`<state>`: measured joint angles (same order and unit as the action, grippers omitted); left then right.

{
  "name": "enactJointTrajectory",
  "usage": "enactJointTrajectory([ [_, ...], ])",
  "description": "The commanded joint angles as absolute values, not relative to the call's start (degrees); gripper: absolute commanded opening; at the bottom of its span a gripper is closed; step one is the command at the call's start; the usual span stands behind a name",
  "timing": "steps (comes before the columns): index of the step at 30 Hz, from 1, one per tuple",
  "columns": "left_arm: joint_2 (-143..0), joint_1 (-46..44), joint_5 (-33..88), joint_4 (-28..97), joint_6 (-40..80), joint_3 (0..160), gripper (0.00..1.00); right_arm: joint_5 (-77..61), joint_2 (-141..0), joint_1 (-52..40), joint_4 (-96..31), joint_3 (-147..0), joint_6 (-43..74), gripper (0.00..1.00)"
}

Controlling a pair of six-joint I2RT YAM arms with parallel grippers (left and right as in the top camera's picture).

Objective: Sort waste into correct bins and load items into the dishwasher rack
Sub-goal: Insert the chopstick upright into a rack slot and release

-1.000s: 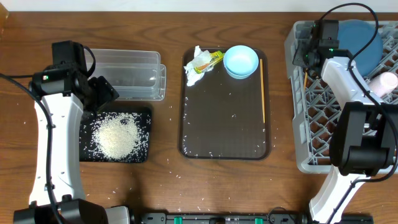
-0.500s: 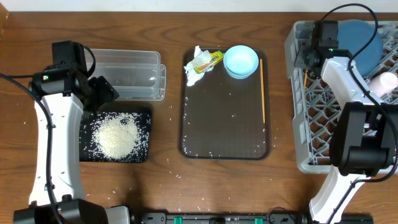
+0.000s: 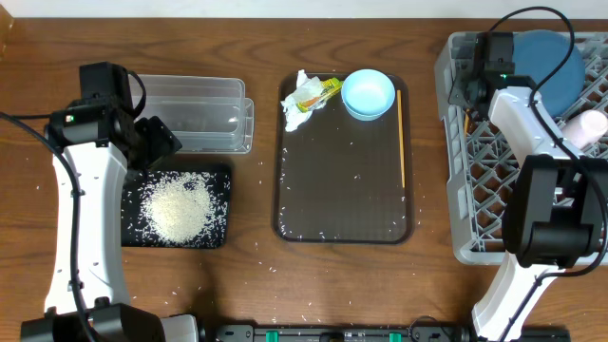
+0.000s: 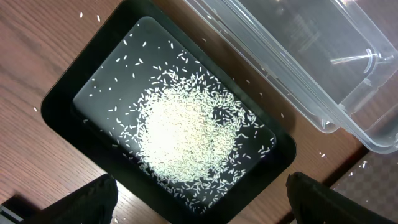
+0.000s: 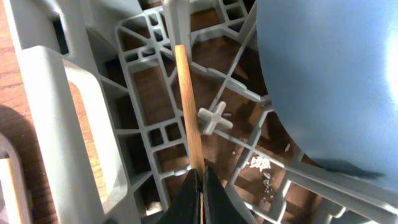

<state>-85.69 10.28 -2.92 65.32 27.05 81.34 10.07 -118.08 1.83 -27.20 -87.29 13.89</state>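
My left gripper [image 4: 202, 202] hangs open over the near edge of the black tray [image 4: 62, 106], which holds a pile of rice [image 4: 186, 127]. The clear tub [image 4: 311, 56] lies beside it. At the rack's [image 3: 494, 190] left rear corner, my right gripper [image 5: 200, 186] is shut on a chopstick [image 5: 186, 99] that points down into the lattice [image 5: 87, 112]. The dark-blue bowl [image 5: 329, 74] stands close on the right. A pink cup [image 3: 589, 128] sits in the rack too. The tissue [image 3: 296, 104], wrapper [image 3: 323, 91], light-blue bowl [image 3: 368, 93] and another chopstick [image 3: 402, 138] lie on the brown tray.
The brown serving tray [image 3: 342, 228] sits mid-table with a few stray grains on it. Loose rice grains [image 3: 271, 266] dot the wood in front of it. The clear tub [image 3: 195, 114] sits behind the black tray [image 3: 223, 171] at the left.
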Motion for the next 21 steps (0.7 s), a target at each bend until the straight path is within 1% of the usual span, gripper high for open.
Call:
enactJointTrajectory([
  [1, -84.86, 10.37, -2.98, 65.34, 27.33, 81.23, 0.90, 8.36, -121.91, 1.41, -26.30, -87.29, 14.31, 0.01],
  [11, -84.86, 10.37, -2.98, 65.34, 27.33, 81.23, 0.90, -9.78, -116.75, 1.50, -23.07, -87.33, 11.44, 0.02],
  [15, -84.86, 10.37, -2.98, 65.34, 27.33, 81.23, 0.90, -10.09, -112.86, 1.54, -23.57, -87.33, 11.51, 0.03],
  [21, -84.86, 10.37, -2.98, 65.34, 27.33, 81.23, 0.90, -8.82, -108.25, 1.54, -25.96, -87.33, 11.53, 0.08],
])
